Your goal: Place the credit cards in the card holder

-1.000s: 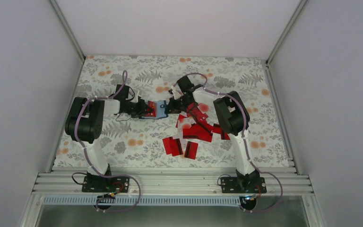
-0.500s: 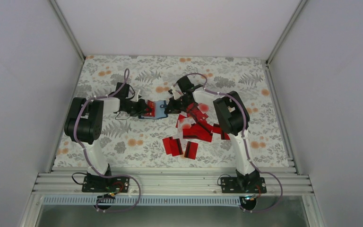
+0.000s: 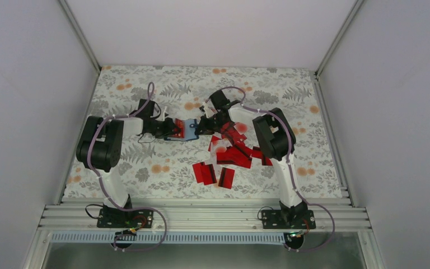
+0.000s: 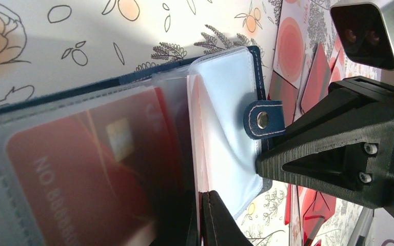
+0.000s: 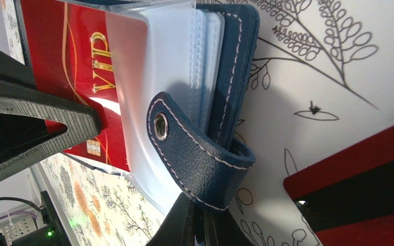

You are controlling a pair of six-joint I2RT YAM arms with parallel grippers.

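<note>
Clearly this is mid-insertion. The left gripper (image 4: 201, 205) is clenched on the free end of a red card (image 5: 77, 56) with gold lettering. The far end of that card already sits under a clear sleeve (image 5: 154, 61) of the card holder (image 5: 233, 77). The right gripper (image 5: 199, 215) is clamped on the holder's navy cover, just by the snap strap (image 5: 195, 148), and pins it open against the table (image 3: 145, 89).

The two grippers face each other with the holder directly between them. Seen from the left gripper, the sleeve mouth lies straight ahead, toward the right gripper. The card's long axis runs across that same line, so the push should go straight forward into the sleeve with no twist. The left fingertips are already close to the sleeve's edge, so I judge there is little travel left before they must let go or regrip further back. If the card tilts off that line, its corner could catch on the sleeve's stitched seam.

The loose cards (image 3: 232, 154) lie in a scattered heap on the near side of the right gripper, partly under that arm and well apart from the left gripper. The right arm is nearer to them, but it is busy bracing the holder.
</note>
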